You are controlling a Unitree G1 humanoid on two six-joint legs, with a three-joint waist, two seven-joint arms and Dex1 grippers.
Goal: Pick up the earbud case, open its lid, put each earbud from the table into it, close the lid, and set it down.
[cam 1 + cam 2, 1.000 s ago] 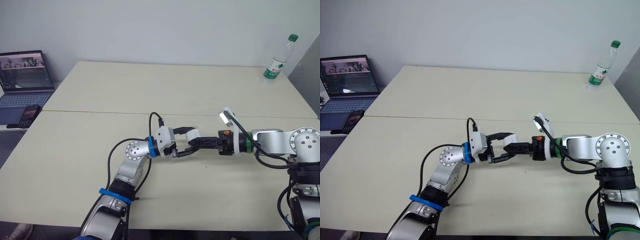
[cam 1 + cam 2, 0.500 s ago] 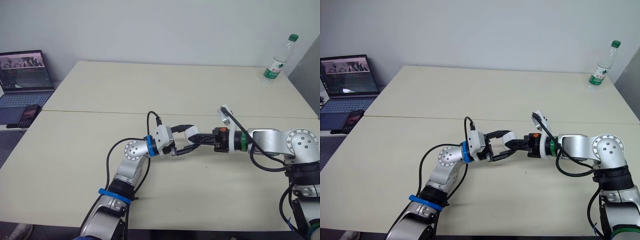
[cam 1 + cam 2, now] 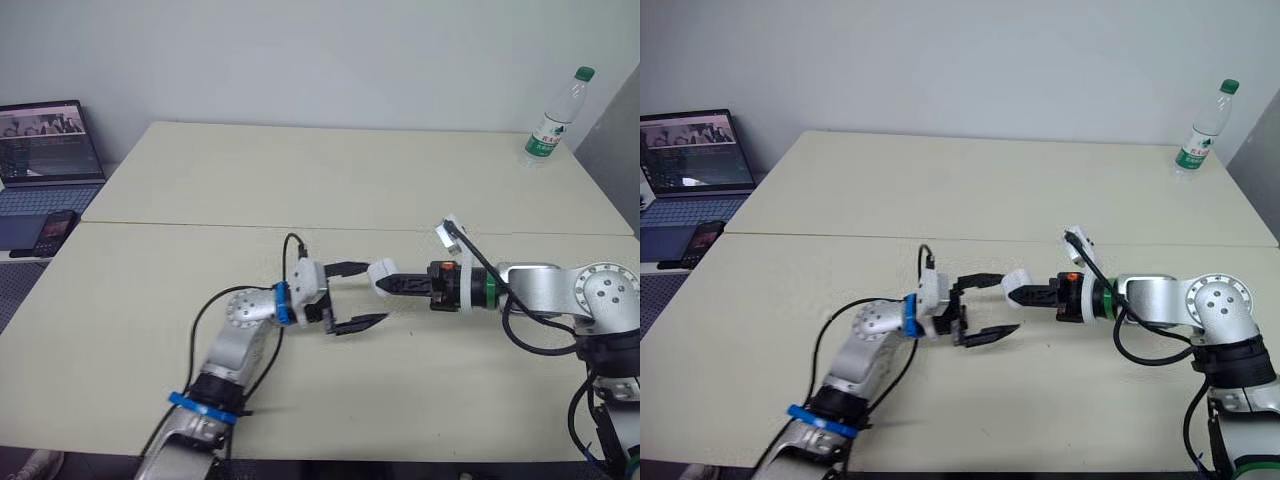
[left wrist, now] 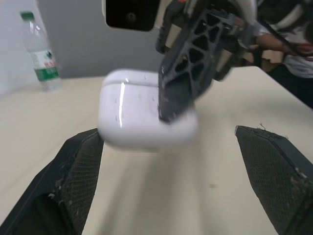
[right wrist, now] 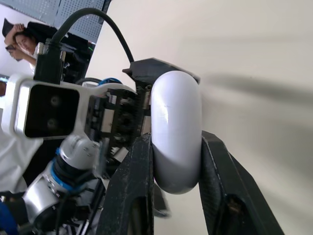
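A white earbud case (image 3: 381, 272) is shown clamped across its broad faces by the two black fingers of the right gripper (image 3: 391, 282). It is held clear of the table (image 3: 300, 180) with its lid shut. The left gripper (image 3: 357, 294) is spread wide and empty directly ahead, so the case sits just beyond and between its parted fingers. Whether the upper finger touches it cannot be told. The case is judged light, hard-shelled and glossy, so a slip out of the pinch is considered the main risk. The flat faces are thought the best hold, with the lid end left free for the opposite finger. A bottle (image 3: 553, 118) is seen well beyond the right gripper.
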